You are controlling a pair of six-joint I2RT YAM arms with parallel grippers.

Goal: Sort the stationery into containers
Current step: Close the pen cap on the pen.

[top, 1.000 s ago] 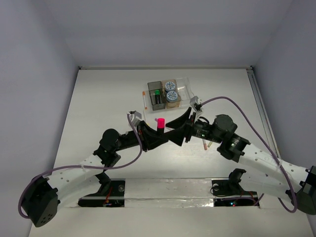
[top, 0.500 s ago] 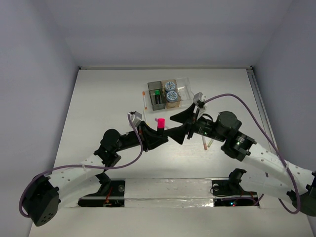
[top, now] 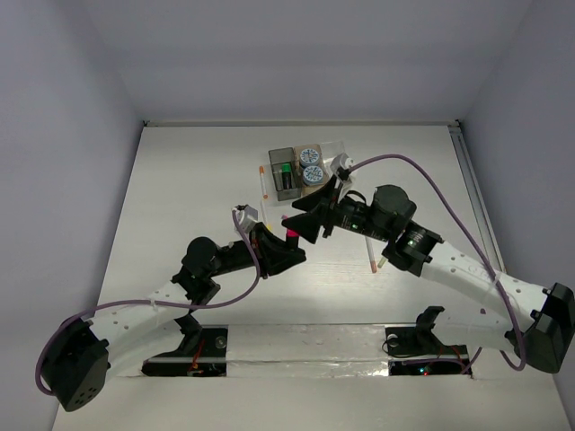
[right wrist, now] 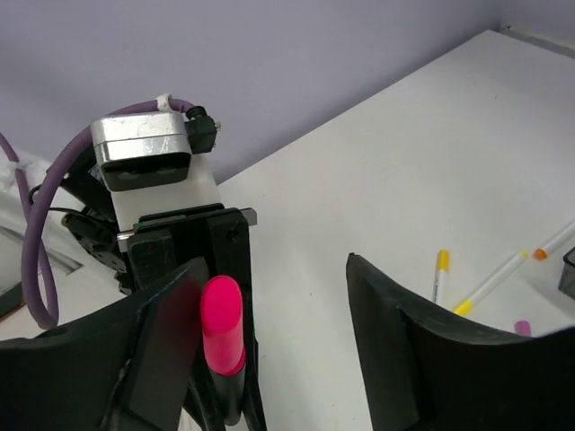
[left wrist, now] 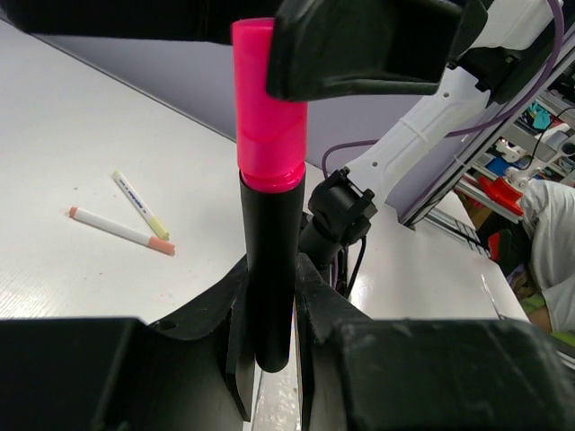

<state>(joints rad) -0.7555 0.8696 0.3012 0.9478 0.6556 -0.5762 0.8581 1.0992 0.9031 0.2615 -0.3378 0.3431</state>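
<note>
A black marker (left wrist: 269, 269) with a pink cap (left wrist: 268, 117) stands upright above the table, and my left gripper (left wrist: 269, 350) is shut on its barrel. In the top view the cap (top: 292, 234) shows just below the containers. My right gripper (right wrist: 278, 314) is open around the cap (right wrist: 222, 323), which sits close against one finger (right wrist: 166, 332) with a wide gap to the other. The three joined containers stand at the back: dark grey (top: 284, 175), amber (top: 312, 169) with two tape rolls (top: 310, 154), and clear (top: 334, 162).
A white pen with an orange cap (top: 263, 182) lies left of the bins. More pens lie on the table to the right (top: 371, 258), seen in the left wrist view as an orange-capped pen (left wrist: 117, 229) and a yellow-capped pen (left wrist: 139, 205). Both arms meet mid-table.
My right gripper has swung left and come over the marker's pink cap, its jaws opening wide and then narrowing a little. The left gripper has kept the marker still.
</note>
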